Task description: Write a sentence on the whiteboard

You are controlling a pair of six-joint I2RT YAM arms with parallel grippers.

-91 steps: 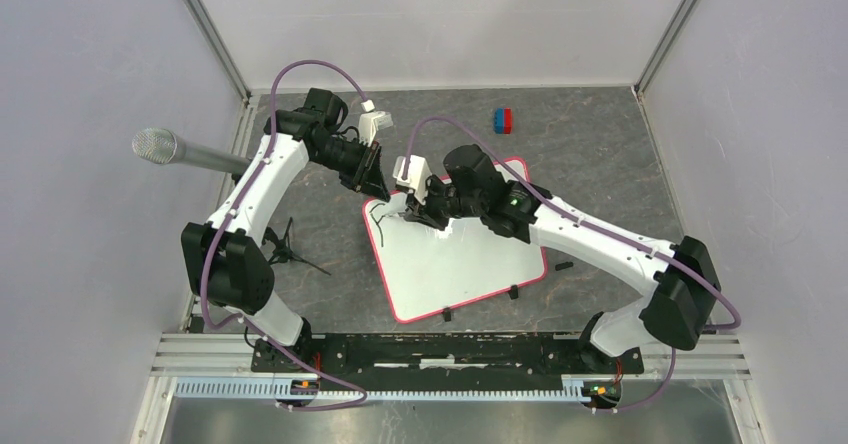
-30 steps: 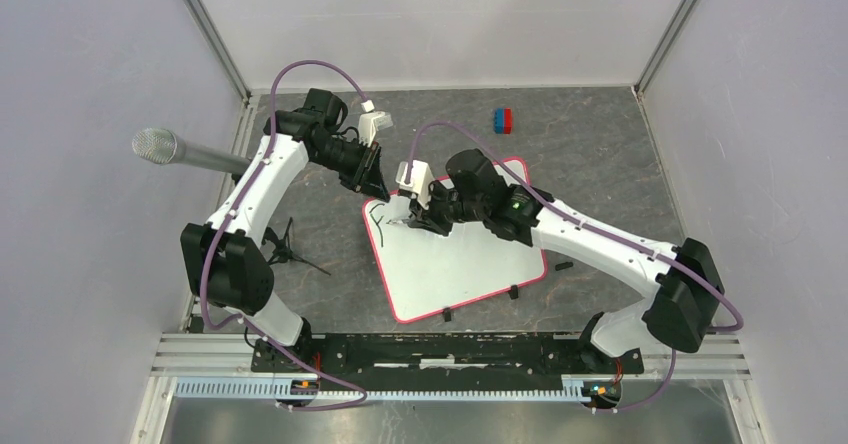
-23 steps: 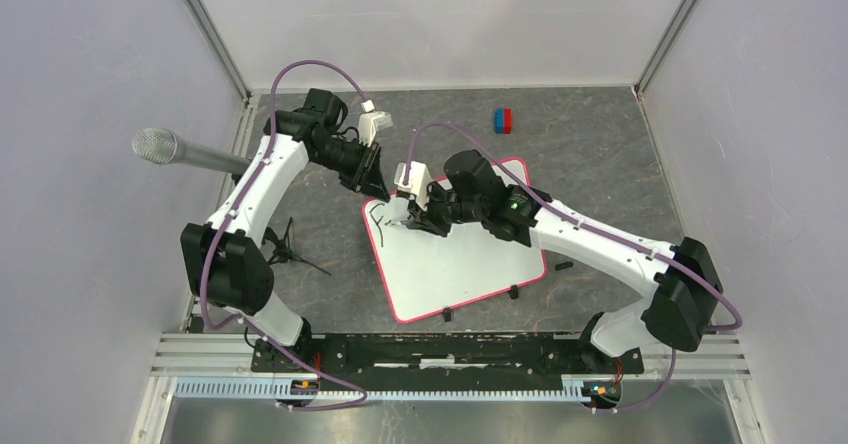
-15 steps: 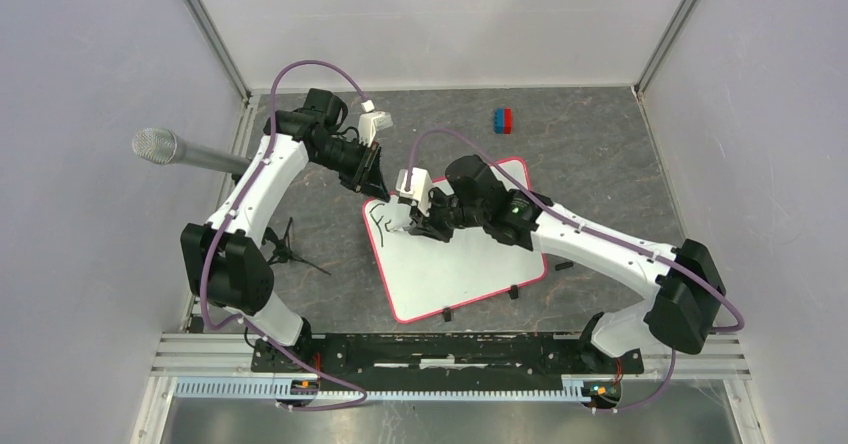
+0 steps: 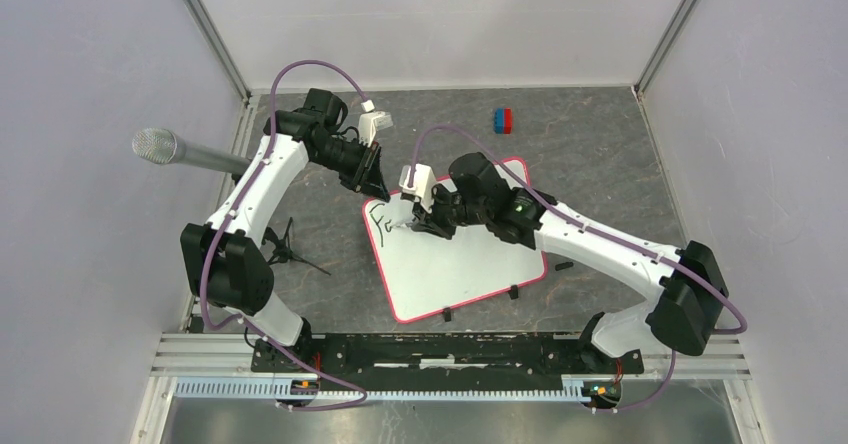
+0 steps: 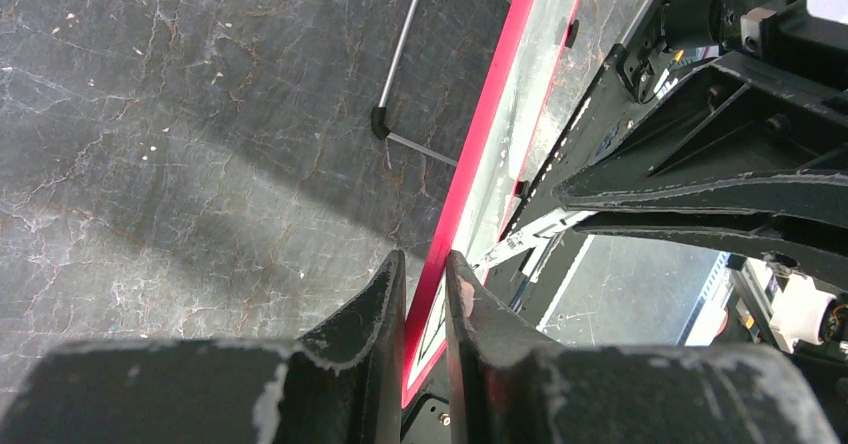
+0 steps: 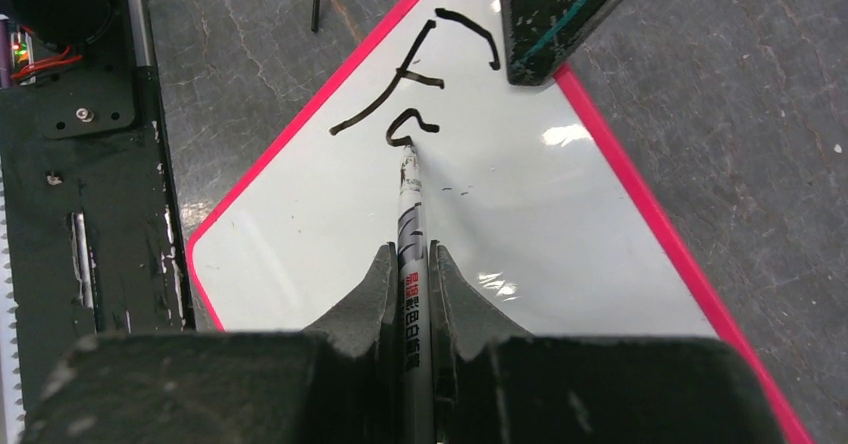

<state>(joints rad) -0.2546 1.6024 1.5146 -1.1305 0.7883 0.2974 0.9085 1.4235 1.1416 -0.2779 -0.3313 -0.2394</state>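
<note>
Pinches the whiteboard (image 5: 470, 264) by its red rim at the far left corner, left gripper (image 6: 422, 259) pressed onto that edge. Clamps a marker (image 7: 409, 204) in the right gripper (image 7: 410, 254), tip touching the sentence (image 7: 410, 84): an F and a small curve. The board is tilted above the dark table (image 5: 600, 154).

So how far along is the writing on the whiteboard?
Barely started. Done: a black handwritten F sits at one corner of the glossy white, red-rimmed rectangular whiteboard. In hand: the right hand grips a slim white marker pen, tip on the board midway through the second letter; the left hand pinches the board's rim. Left: nearly the whole sentence; the rest of the board is bare.
</note>
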